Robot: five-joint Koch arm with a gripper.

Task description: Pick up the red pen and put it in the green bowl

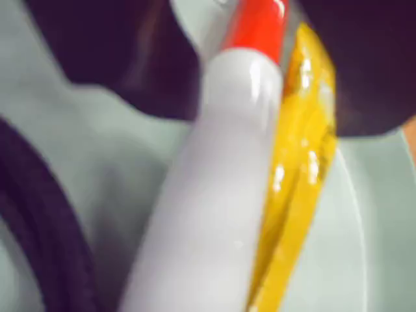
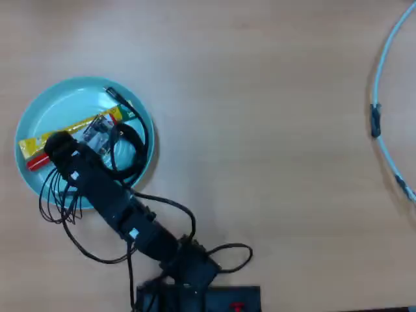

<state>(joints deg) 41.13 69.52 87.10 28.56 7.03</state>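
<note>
Lying inside the green bowl (image 2: pixel 45 107), the red pen (image 1: pixel 214 195) shows a white barrel and red cap. A yellow sachet (image 1: pixel 302 162) touches it. Whether the claw (image 2: pixel 58 146) grips anything cannot be told.

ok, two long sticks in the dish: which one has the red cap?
The red pen: thick white barrel with red cap, lying in the green bowl. The yellow sachet stick pressed alongside it is flat, crinkled and mostly yellow.

The red pen (image 1: pixel 221 195) lies inside the green bowl (image 2: pixel 45 110), white barrel long and glossy before my wrist, red cap (image 2: pixel 37 162) near the bowl's left rim seen from overhead. The bowl, pale mint, shallow and round, sits on the bench.
</note>
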